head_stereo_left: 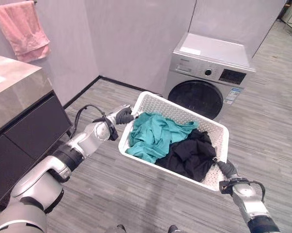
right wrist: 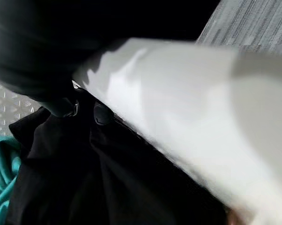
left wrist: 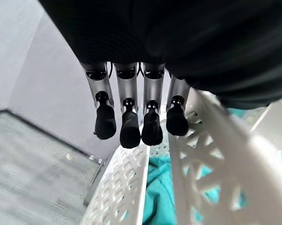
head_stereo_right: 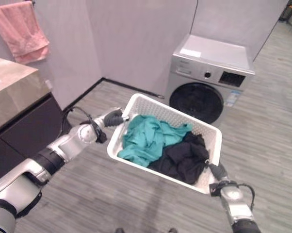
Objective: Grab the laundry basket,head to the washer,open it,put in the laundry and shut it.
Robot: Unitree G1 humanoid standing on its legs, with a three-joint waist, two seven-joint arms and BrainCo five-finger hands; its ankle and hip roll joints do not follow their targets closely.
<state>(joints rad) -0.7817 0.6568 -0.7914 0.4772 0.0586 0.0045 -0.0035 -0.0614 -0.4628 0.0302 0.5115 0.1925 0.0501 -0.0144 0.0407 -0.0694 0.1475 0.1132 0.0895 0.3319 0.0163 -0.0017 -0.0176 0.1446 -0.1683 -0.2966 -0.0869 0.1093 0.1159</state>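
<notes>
The robot carries a white perforated laundry basket (head_stereo_left: 211,127) in the air between its two hands, above the grey plank floor (head_stereo_left: 136,204). The right hand (head_stereo_left: 227,169) is at the near right corner of the basket. In the right wrist view its dark fingertips (right wrist: 102,114) reach over the rim onto the black clothing, so it seems hooked on the rim, although how firmly cannot be seen well. The left hand (head_stereo_left: 123,116) is at the far left corner. In the left wrist view its fingers (left wrist: 130,129) are closed on the rim, so this hand has a real grip.

Inside the basket lie a teal garment (head_stereo_left: 153,136) on the left side and a black garment (head_stereo_left: 192,155) on the right, both soft and crumpled. The load is probably light, and the plastic basket is stiff but can bend a little at its thin rim. The rim corners are the good places to hold, and the smooth plastic may slip under the fingers.

Beyond the basket stands the silver front-loading washer (head_stereo_left: 209,73) against the wall, its round dark door (head_stereo_left: 194,98) shut. At the far left are a dark cabinet (head_stereo_left: 24,131) with a stone countertop (head_stereo_left: 12,82) and a pink towel (head_stereo_left: 24,30) hanging above.
</notes>
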